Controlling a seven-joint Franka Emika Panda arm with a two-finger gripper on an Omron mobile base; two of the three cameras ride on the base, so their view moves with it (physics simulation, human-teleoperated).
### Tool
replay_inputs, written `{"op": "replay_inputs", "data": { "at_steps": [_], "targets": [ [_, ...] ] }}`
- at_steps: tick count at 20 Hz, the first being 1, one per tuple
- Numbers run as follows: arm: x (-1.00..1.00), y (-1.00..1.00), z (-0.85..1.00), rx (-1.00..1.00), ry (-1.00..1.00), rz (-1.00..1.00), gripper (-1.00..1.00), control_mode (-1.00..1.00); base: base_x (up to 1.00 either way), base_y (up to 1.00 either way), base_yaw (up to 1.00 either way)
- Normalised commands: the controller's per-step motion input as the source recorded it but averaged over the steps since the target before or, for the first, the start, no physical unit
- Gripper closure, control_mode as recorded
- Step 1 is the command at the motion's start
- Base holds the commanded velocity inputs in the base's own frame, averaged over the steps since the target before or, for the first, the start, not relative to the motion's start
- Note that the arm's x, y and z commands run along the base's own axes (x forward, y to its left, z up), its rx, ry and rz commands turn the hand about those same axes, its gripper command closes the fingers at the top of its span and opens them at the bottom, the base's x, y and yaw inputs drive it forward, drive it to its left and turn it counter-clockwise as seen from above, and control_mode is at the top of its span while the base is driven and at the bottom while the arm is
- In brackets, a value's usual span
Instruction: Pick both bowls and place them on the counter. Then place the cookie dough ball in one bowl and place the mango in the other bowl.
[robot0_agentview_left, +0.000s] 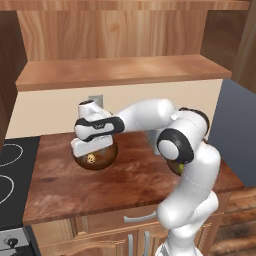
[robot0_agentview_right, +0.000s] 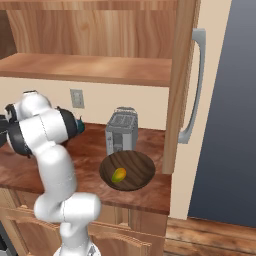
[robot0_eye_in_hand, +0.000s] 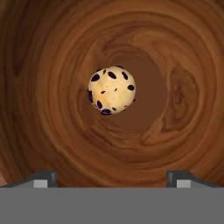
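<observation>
The deeper reddish-brown bowl (robot0_agentview_left: 102, 161) stands on the counter (robot0_agentview_left: 75, 185) at the left. The speckled tan cookie dough ball (robot0_eye_in_hand: 111, 90) lies free on its floor, also seen over the bowl's near rim as a tan dot (robot0_agentview_left: 91, 159). My gripper (robot0_eye_in_hand: 112, 179) hangs right over this bowl (robot0_eye_in_hand: 52, 65), open, its fingertips (robot0_eye_in_hand: 43, 177) wide apart and touching nothing. In the left base view the hand (robot0_agentview_left: 94, 149) sits on top of the bowl's mouth. At the right end of the counter (robot0_agentview_right: 90, 150) the wider dark bowl (robot0_agentview_right: 137, 165) holds the yellow-green mango (robot0_agentview_right: 118, 175).
A silver toaster (robot0_agentview_right: 121, 131) stands behind the dark bowl, and a dark teal round thing (robot0_agentview_right: 80, 126) sits by the wall. A black stovetop (robot0_agentview_left: 10, 170) borders the counter on the left. A paler wooden shelf (robot0_agentview_left: 120, 72) runs overhead. A tall fridge (robot0_agentview_right: 225, 110) is at right.
</observation>
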Motion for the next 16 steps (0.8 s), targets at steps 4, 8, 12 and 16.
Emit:
{"op": "replay_inputs", "data": {
  "at_steps": [4,8,12,16],
  "targets": [
    [-0.55,-0.35,0.31,0.0,-0.2,0.05,-1.0,-1.0,0.0,0.0,0.0],
    [-0.64,-0.4,0.37,0.01,-0.23,0.04,-1.0,-1.0,0.0,0.0,0.0],
    [-0.64,-0.42,0.52,0.01,-0.19,0.05,-1.0,-1.0,0.0,0.0,0.0],
    [-0.61,-0.44,0.61,0.0,-0.1,0.08,-1.0,-1.0,0.0,0.0,0.0]
  ]
}}
